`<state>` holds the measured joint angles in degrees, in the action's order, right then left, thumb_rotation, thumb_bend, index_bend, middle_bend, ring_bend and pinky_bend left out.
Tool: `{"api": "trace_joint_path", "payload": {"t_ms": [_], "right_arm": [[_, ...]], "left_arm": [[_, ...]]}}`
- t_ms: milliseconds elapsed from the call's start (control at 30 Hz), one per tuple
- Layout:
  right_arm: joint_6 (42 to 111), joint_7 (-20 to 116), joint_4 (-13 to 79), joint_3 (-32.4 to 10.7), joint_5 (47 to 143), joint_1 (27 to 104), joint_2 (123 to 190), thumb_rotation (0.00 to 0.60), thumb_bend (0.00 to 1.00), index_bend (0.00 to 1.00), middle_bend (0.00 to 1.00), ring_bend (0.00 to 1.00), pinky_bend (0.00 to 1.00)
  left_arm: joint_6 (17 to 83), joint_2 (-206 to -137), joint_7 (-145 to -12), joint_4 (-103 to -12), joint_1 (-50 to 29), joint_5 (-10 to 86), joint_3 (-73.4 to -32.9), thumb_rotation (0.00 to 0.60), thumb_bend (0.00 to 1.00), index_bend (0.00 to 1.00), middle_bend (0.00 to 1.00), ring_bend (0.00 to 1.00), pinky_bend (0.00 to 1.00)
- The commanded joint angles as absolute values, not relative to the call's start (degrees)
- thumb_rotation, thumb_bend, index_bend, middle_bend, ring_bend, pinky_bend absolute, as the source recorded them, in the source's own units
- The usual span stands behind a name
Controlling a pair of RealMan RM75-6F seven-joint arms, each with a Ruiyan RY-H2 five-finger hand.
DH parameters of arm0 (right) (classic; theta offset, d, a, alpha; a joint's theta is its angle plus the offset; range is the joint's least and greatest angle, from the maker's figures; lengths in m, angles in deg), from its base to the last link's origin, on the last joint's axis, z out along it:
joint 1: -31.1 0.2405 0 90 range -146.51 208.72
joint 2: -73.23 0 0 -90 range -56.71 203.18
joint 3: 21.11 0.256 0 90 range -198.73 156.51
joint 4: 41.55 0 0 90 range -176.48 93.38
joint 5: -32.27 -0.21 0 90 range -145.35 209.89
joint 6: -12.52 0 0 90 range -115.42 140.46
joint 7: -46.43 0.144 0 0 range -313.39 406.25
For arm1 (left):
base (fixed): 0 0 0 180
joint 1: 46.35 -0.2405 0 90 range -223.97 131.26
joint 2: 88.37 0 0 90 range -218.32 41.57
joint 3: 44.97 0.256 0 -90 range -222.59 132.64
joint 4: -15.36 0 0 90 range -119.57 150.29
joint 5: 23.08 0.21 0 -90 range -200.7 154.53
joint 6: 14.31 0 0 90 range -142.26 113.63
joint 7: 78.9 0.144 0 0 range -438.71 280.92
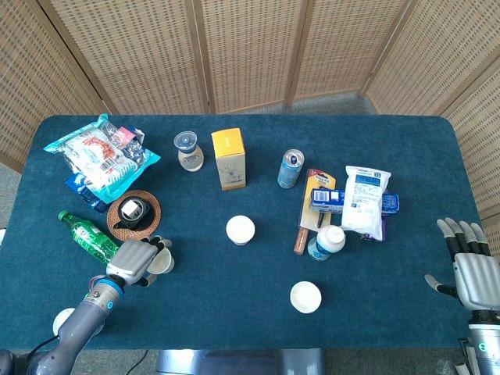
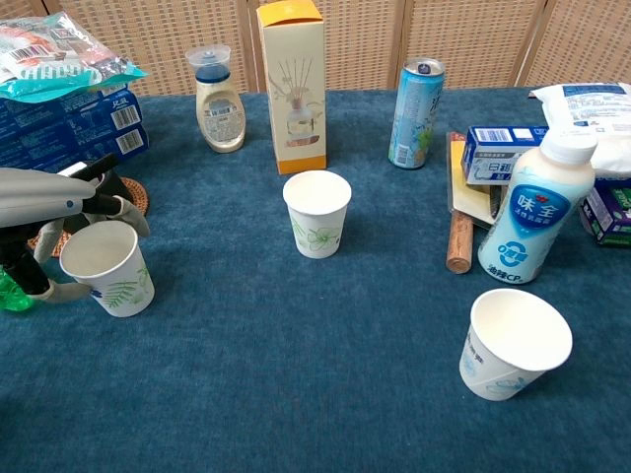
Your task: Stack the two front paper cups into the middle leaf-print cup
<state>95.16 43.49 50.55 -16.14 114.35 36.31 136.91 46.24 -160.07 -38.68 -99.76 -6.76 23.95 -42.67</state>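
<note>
The leaf-print middle cup (image 1: 241,230) (image 2: 317,214) stands upright at the table's centre. A left front paper cup (image 1: 162,263) (image 2: 106,268) stands on the cloth, and my left hand (image 1: 135,260) (image 2: 44,202) wraps it: fingers curl behind its rim and the thumb touches its near side. The right front paper cup (image 1: 305,297) (image 2: 513,343) stands alone, upright, near the front edge. My right hand (image 1: 474,269) hovers at the table's right edge with fingers spread, holding nothing. It shows only in the head view.
A green bottle (image 1: 87,234) and a wicker coaster (image 1: 133,212) lie just behind my left hand. A white drink bottle (image 2: 537,212), a wooden stick (image 2: 459,236), a can (image 2: 415,99) and a yellow box (image 2: 293,84) surround the middle cup.
</note>
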Motion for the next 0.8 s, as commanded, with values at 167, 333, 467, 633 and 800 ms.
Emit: {"api": "trace_joint_path", "payload": {"t_ms": [167, 333, 467, 633, 800], "right_arm": [[95.1, 43.59, 50.58, -16.13, 114.29, 36.31, 136.92, 0.6, 0.14, 0.0, 0.0, 0.0, 0.0], [95.04, 43.65, 50.6, -16.13, 114.22, 36.3, 136.89, 0.6, 0.14, 0.0, 0.0, 0.0, 0.0], [94.97, 43.74, 50.58, -16.11, 114.17, 36.32, 136.84, 0.6, 0.14, 0.0, 0.0, 0.0, 0.0], [94.97, 43.83, 50.58, -16.08, 114.14, 36.32, 136.87, 0.6, 0.14, 0.0, 0.0, 0.0, 0.0], [94.95, 43.92, 50.66, -16.08, 114.16, 36.31, 136.76, 0.6, 0.14, 0.0, 0.0, 0.0, 0.0]], "left_arm": [[47.57, -160.47, -38.12, -99.53, -6.81, 24.73, -41.99, 0.6, 0.4, 0.2, 0.24, 0.26, 0.54], [48.0, -160.79, -37.83, -99.37, -6.7, 24.54, -41.76, 0.6, 0.41, 0.2, 0.24, 0.26, 0.54], [48.35, -161.06, -37.64, -99.42, -6.62, 24.63, -41.6, 0.6, 0.45, 0.2, 0.24, 0.26, 0.54], [48.87, -161.21, -37.32, -99.7, -6.53, 24.62, -41.54, 0.6, 0.48, 0.2, 0.24, 0.26, 0.54], [49.29, -161.11, -37.31, -100.21, -6.49, 25.08, -41.51, 0.6, 0.48, 0.2, 0.24, 0.26, 0.54]]}}
